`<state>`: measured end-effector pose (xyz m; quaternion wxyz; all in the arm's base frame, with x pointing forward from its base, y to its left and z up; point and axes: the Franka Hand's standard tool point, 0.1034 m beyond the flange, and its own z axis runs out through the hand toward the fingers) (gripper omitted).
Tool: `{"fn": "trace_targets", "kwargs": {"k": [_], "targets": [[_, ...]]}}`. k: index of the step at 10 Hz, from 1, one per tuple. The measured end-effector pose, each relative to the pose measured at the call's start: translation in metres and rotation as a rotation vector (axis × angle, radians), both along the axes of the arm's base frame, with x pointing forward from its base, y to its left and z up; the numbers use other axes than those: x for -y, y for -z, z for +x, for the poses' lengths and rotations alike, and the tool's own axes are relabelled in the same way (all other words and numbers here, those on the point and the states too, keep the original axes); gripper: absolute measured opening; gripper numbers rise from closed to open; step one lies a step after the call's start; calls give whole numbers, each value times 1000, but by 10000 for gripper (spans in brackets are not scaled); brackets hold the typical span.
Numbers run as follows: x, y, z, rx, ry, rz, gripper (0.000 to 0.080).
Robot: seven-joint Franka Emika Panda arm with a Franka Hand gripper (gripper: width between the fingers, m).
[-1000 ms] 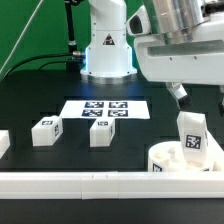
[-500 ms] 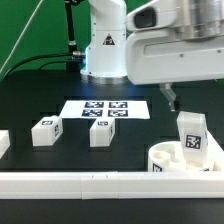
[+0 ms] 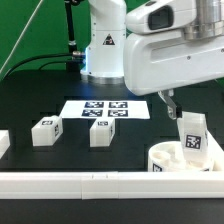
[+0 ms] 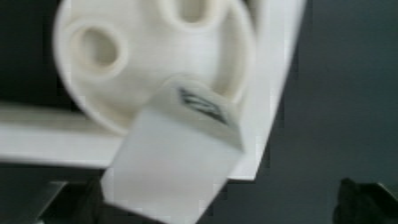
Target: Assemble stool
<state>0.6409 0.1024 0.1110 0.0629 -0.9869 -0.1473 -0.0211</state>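
Stool seat disc [image 3: 165, 157] counts one, legs [image 3: 102, 132] three, all bearing black-and-white square tags; my gripper [image 4: 206, 198] stands wide apart, empty.

Bright even light, soft shadows on black table [image 3: 30, 100], exterior view sharp, wrist view blurred, leg [image 4: 178, 155] washed out

1. The seat disc [image 3: 165, 160] looks like smooth white plastic with a soft sheen.
2. The standing leg [image 3: 192, 138] and the loose leg [image 3: 101, 133] are the same white plastic, with matt black-and-white tags.
3. The tabletop [image 3: 30, 100] is black and matt.
4. The marker board [image 3: 105, 109] is white, flat and matt.
5. The arm housing [image 3: 170, 55] is glossy white plastic.
6. The rail [image 3: 80, 183] is smooth and white.
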Motion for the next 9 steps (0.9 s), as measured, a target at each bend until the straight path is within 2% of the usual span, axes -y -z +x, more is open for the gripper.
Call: {"fn": "trace_targets", "kwargs": {"k": [2, 3, 7, 9], "targets": [[1, 3, 0, 37, -357, -100, 648], [1, 8, -2, 35, -443, -114, 648], [5, 10, -2, 45, -598, -115, 648], [-2, 24, 6, 99, -650, -140, 648]]}}
